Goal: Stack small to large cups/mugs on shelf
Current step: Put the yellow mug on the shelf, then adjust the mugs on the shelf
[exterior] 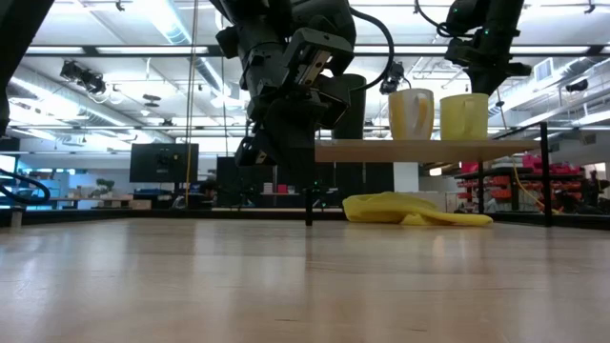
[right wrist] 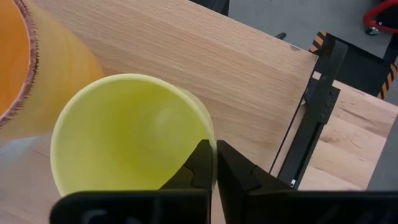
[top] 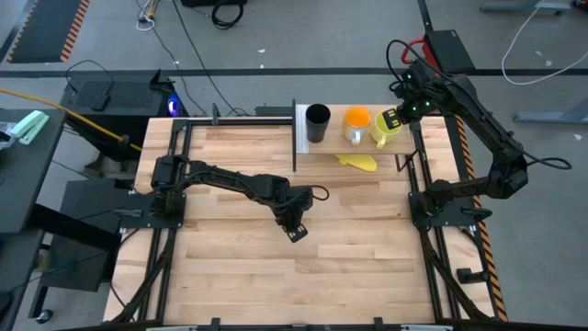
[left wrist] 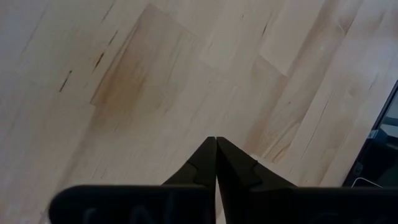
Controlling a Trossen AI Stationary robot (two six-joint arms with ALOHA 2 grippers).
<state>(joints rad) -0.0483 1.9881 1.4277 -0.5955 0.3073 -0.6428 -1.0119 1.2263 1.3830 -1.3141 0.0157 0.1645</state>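
- Three cups on the shelf, in a row: black cup, orange mug, yellow mug
- Right gripper pinches the yellow mug's rim, fingers closed on the wall
- Left gripper shut, empty, over the bare worktop
- Risk: mugs stand close; lifting could knock the orange one off the shelf
- Yellow cloth lies under the shelf
- Room: workshop, monitors, ceiling lights

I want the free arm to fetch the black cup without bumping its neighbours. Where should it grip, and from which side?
The black cup stands upright on the shelf, open mouth up, no handle. Probably best gripped from above, fingers across the rim, since the orange mug stands close on one side and the white end panel on the other.
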